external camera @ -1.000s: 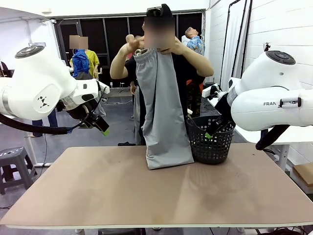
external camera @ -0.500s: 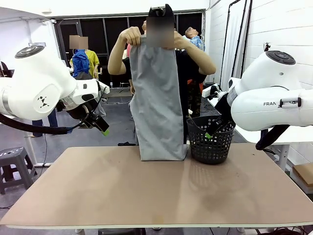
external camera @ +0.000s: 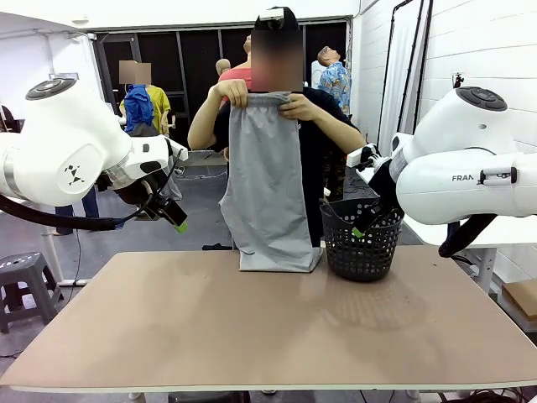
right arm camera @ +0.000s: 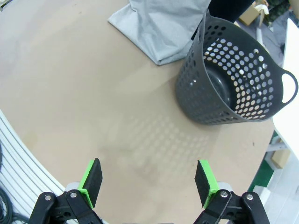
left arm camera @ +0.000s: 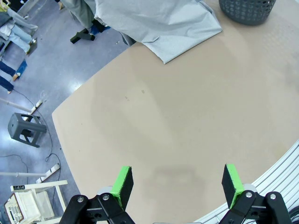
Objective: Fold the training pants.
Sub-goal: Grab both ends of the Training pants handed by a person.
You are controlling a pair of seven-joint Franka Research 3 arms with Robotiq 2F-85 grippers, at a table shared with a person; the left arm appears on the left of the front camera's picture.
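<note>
Front view, left: the left arm [external camera: 71, 147] is seen raised over the left end of the table [external camera: 252, 336], with the left gripper [external camera: 172, 220] hung in the air, well apart from the cloth.
Left wrist view: the green pads [left arm camera: 123, 184] are seen spread wide with nothing between them; bare tabletop lies below.
Person: stood at the far side of the table, both hands [external camera: 232, 91] raised to chest height.
Training pants [external camera: 268, 185]: held up by the gathered waistband, one hand pinching each end; the grey cloth hangs straight down, and its lower end is laid flat on the far edge of the table, near the middle.
Basket [external camera: 362, 250]: a black perforated basket is set upright on the table just beside the right edge of the pants; whether the two touch cannot be told.
Right gripper [external camera: 367, 225]: held above the table in front of the basket, touching nothing.
Right wrist view: the fingers [right arm camera: 91, 182] are seen spread wide and empty, with the basket and a corner of the pants beyond them.
</note>
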